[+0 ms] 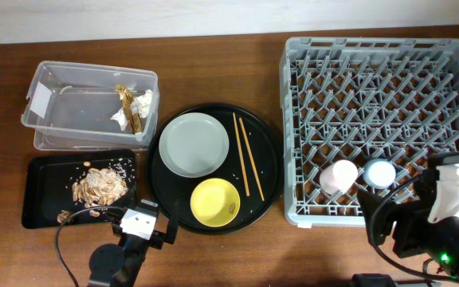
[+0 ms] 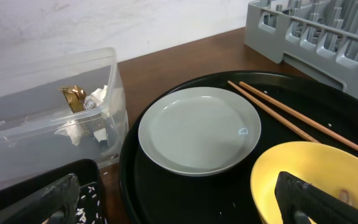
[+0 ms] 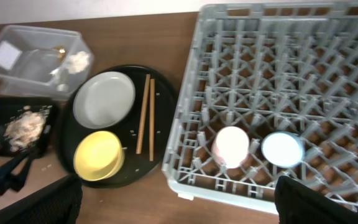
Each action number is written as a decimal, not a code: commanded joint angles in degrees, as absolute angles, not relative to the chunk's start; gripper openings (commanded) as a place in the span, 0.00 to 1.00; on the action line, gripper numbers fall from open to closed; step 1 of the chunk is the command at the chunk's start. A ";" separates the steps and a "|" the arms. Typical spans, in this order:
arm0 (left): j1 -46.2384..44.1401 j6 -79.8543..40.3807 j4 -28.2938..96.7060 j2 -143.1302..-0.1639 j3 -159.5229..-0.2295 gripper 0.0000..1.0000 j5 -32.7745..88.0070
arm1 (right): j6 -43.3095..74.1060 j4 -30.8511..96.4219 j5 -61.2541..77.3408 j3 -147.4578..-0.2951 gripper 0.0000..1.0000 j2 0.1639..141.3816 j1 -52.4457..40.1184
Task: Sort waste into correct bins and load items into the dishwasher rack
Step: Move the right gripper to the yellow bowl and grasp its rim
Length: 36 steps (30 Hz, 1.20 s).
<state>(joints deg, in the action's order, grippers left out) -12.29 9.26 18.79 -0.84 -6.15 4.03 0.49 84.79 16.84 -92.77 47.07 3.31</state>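
The pale grey plate [image 1: 194,143], yellow bowl [image 1: 215,201] and two chopsticks [image 1: 247,156] lie on the round black tray [image 1: 271,171]. The pink cup [image 1: 338,175] and blue cup [image 1: 378,172] sit upside down in the grey dishwasher rack [image 1: 385,48]. Tissue [image 1: 142,102] and the gold-brown wrapper [image 1: 126,104] lie in the clear tub [image 1: 54,115]. Food scraps [image 1: 100,185] lie in the shallow black tray [image 1: 42,199]. My left gripper [image 2: 179,199] is open and empty, low by the bowl [image 2: 316,177]. My right gripper [image 3: 179,202] is open and empty, above the rack's front edge [image 3: 241,193].
The rack fills the right half of the brown wooden table [image 1: 213,64]. The round tray sits between the rack and the two bins. A pale wall [image 2: 104,25] runs behind the table. A black cable [image 1: 64,247] trails by the left arm.
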 commanded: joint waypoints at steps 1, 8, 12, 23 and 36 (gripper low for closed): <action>-11.92 9.96 18.48 -0.30 -5.72 0.99 3.62 | -2.59 84.05 28.75 -92.79 0.99 46.52 3.01; -11.92 9.96 18.48 -0.30 -5.72 0.99 3.62 | -2.55 77.14 43.20 -92.79 0.99 46.59 3.01; -11.92 9.96 18.48 -0.30 -5.72 0.99 3.62 | -2.66 80.16 44.05 -92.79 0.89 47.42 3.01; -11.92 9.96 18.48 -0.30 -5.72 0.99 3.62 | -8.08 86.37 40.36 -92.95 0.99 56.55 2.96; -11.92 9.96 18.48 -0.30 -5.72 0.99 3.62 | 30.28 71.75 4.10 -83.24 0.99 84.33 -41.67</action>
